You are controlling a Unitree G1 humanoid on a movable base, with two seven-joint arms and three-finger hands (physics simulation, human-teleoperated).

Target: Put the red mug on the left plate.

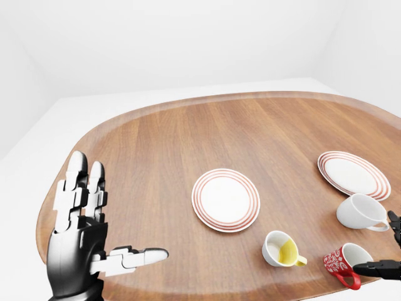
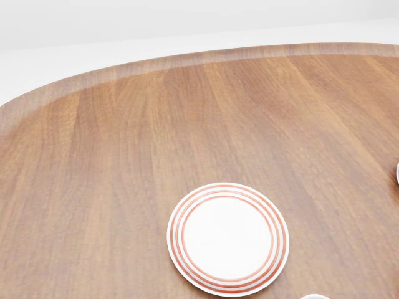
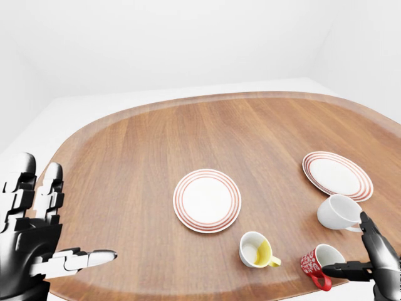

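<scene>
1. We face a plain white room with an oval wooden table (image 1: 188, 144) filling most of each view

2. The red mug (image 3: 315, 263) lies tipped on its side near the table's bottom-right edge in the right-eye view, its white mouth facing up and to the right, its handle on the lower side toward the bottom edge; we read its long axis as running from lower left to upper right

3. Beside it lie a yellow-lined mug (image 3: 255, 249), also tipped, and a white mug (image 3: 337, 212), which sits just below the right plate (image 3: 337, 175)

4. The left plate (image 3: 207, 200), our target, sits near the table's middle, bare, well apart from the red mug

5. Our right hand (image 3: 360, 260) hangs just beside the red mug with fingers spread, one finger reaching toward its handle, nothing gripped; we judge this a line-up for a grasp

6. Our left hand (image 1: 94, 232) hovers spread wide at the far left, empty, likely parked out of the way
</scene>
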